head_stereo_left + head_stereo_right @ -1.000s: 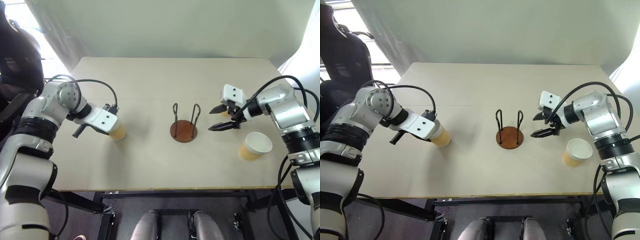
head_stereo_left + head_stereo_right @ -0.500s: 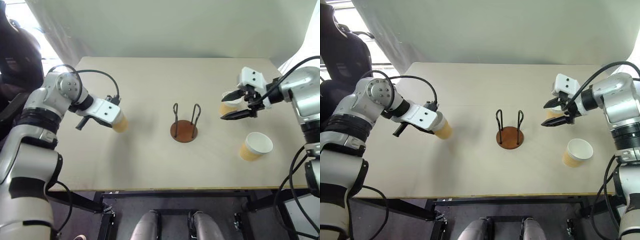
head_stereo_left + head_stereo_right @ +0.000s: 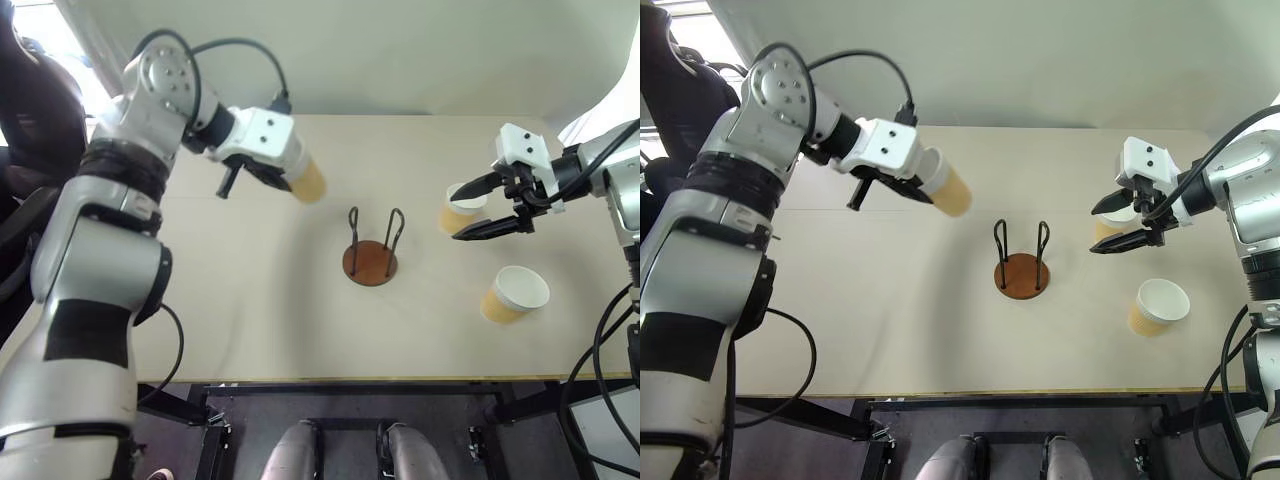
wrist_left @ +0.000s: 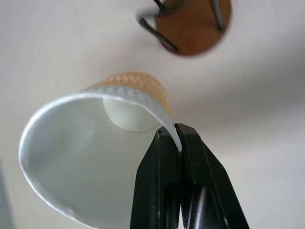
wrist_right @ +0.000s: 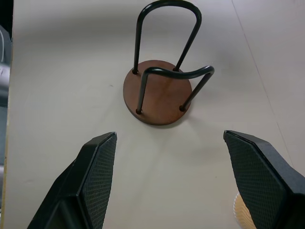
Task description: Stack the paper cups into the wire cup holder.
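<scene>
Our left claw [image 4: 178, 143] pinches a tan paper cup [image 3: 945, 187] by its rim, apparently for carrying to the brown-based wire cup holder [image 3: 1021, 263]; right claw [image 3: 1118, 222] gapes empty beside it.

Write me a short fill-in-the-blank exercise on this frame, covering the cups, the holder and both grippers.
1. The left gripper pinches the rim of a tan-yellow paper cup, holding it ____ the table.
2. The round reddish-brown wire cup holder contains ____ cups.
3. The right gripper has its fingers ____.
4. ____ other paper cups stand on the table: one by the right gripper, one nearer the table's front edge.

Missing words: above; no; open; Two
</scene>
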